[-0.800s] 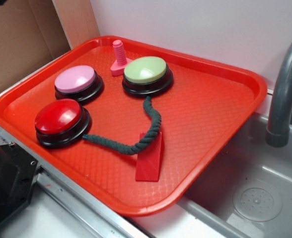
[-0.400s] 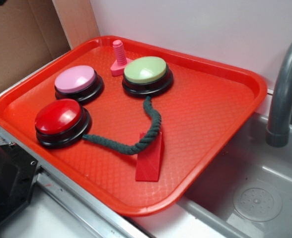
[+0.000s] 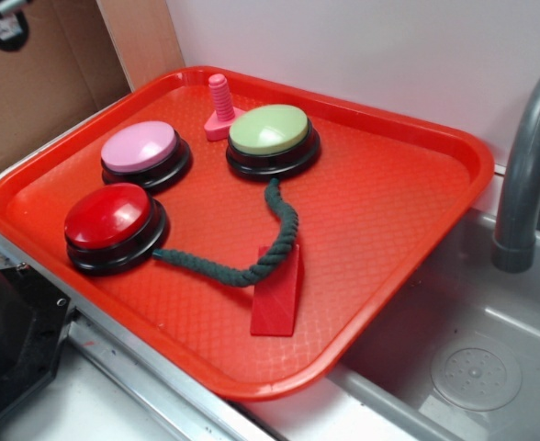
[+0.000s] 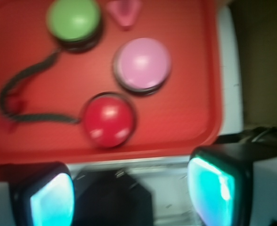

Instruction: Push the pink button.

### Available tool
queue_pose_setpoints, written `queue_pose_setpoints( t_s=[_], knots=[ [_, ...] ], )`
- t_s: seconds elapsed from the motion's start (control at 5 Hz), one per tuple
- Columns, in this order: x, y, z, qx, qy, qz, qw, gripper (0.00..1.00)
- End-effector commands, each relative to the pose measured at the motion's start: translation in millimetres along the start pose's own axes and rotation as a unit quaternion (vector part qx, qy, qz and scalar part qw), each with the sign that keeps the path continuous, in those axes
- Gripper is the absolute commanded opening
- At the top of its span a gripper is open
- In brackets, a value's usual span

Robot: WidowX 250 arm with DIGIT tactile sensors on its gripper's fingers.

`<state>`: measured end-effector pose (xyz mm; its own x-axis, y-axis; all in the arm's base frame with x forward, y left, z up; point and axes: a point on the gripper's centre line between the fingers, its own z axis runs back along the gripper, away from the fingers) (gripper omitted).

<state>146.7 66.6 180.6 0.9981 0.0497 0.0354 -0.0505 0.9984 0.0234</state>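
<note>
The pink button [image 3: 139,147] sits on the red tray [image 3: 408,211], between red button [image 3: 107,215] and green button [image 3: 269,129]; the gripper's [image 4: 129,193] jaws hang open, apart from it.

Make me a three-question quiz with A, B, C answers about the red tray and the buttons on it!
1. Where does the small pink threaded bolt stand on the red plastic tray?
A. in the middle
B. near the far rim, beside the green-topped button
C. on the rope

2. How many round push buttons sit on the tray?
A. two
B. three
C. four

3. What is touching the pale pink domed button?
A. the gripper
B. the dark green rope
C. nothing

Answers: B, the bolt stands at the back by the green one. B, pink, green and the red-topped button. C, the gripper is well away from it, fingers apart.
</note>
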Motion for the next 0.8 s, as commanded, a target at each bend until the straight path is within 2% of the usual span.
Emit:
queue_pose_setpoints(
  t_s=[0.0,0.4,0.6],
  knots=[
    [14,35,-29,0.015,-0.001,-0.011,1.0,1.0],
    [14,35,-29,0.015,-0.001,-0.011,1.0,1.0],
    [47,31,-38,0.044,-0.01,-0.041,0.998,1.0]
  ],
)
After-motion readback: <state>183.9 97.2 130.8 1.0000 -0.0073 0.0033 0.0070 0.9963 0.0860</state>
